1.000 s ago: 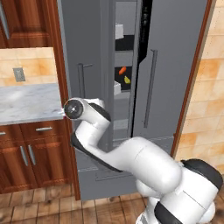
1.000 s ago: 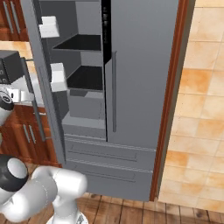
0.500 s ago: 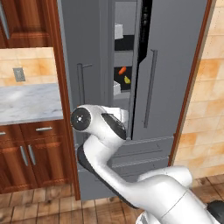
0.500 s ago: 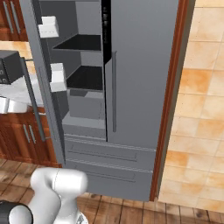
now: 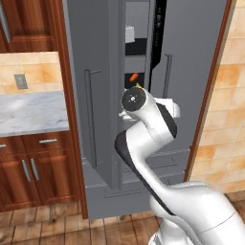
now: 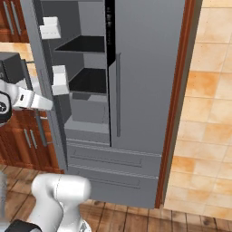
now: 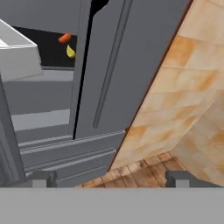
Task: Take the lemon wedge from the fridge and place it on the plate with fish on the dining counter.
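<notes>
Hand view, left to right: a white door bin (image 7: 17,54), a small orange item (image 7: 64,38) and the lemon wedge (image 7: 70,52) (just below it) on a dark shelf inside the fridge (image 7: 131,65), whose left door stands open; right door shut. The gripper (image 7: 111,178) hangs spread wide, holding nothing, facing the fridge.

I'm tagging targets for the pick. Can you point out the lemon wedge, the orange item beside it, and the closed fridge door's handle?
lemon wedge (image 7: 70,52), hand view, middle of the yellow piece.
orange item (image 7: 64,38), hand view, its middle.
fridge door handle (image 7: 109,65), hand view, mid-length of the bar.
</notes>
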Robot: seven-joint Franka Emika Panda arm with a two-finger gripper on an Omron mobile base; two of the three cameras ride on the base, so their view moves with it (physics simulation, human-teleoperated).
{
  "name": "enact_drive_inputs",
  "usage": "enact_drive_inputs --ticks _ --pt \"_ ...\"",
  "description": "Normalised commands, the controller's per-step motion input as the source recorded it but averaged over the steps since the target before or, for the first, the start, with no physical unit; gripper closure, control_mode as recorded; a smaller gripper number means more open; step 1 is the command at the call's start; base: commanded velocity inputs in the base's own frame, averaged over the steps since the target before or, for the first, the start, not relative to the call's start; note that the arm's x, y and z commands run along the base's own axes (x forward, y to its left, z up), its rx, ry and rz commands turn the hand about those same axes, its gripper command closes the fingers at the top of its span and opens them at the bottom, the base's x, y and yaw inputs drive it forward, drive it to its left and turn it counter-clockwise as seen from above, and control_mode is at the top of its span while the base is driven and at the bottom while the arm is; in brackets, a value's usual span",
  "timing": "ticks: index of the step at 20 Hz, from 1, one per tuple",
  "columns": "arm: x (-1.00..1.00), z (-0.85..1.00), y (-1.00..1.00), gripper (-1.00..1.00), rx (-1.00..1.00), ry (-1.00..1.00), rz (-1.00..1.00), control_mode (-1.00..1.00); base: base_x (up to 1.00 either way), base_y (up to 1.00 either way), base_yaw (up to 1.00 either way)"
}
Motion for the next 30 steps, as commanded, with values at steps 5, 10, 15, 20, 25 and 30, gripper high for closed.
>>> enact_drive_inputs --ticks 5,10,15,20,25,30 --pt "-0.27 0.12 -0.99 -1.00 0.18 -0.02 0.31 -1.00 0.00 0.00 0.00" --pt "0.09 -0.02 -0.29 -1.00 0.32 0.00 0.14 -1.00 0.00 0.00 0.00" --pt "0.67 0.00 0.00 -1.00 0.24 0.16 0.04 -1.00 0.00 0.00 0.00" --pt "0.55 0.01 0.00 -1.00 0.29 0.15 0.27 -1.00 0.00 0.00 0.00" --pt "0.28 -0.03 -0.08 -1.00 0.14 0.00 0.31 -1.00 0.00 0.00 0.00" --pt "0.81 -0.08 0.00 -1.00 0.07 -0.02 0.11 -1.00 0.00 0.00 0.00"
